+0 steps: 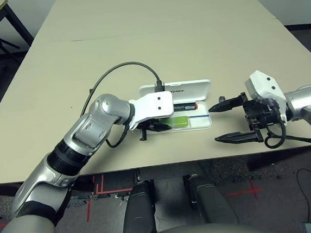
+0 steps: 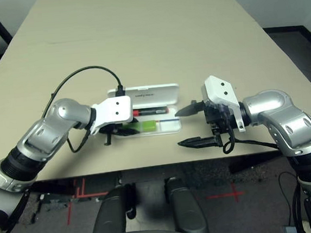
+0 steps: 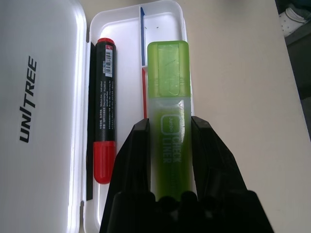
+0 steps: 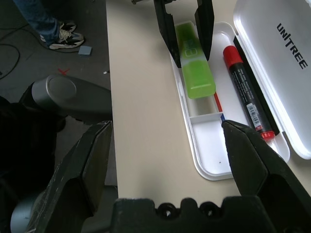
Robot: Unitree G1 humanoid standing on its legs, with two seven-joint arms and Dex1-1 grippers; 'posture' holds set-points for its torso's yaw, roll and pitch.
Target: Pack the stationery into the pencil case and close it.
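Note:
The white pencil case (image 1: pixel 202 124) lies open near the table's front edge, its "Unitree" lid (image 3: pixel 43 97) folded back. A red marker (image 3: pixel 104 111) with a black label lies in the tray next to the hinge. Beside it the light-green stick (image 3: pixel 167 73) is held just above the tray (image 4: pixel 214 150), along its front wall. My left gripper (image 3: pixel 168 126) is shut on the stick, one black finger against each side. To the right of the case my right gripper (image 1: pixel 213 124) hovers open with nothing between its fingers.
A black cable (image 1: pixel 124 67) loops from my left wrist over the table behind the case. The table's front edge (image 1: pixel 203 161) runs close in front of both grippers. A person's legs and shoe (image 4: pixel 43 19) stand on the floor beyond it.

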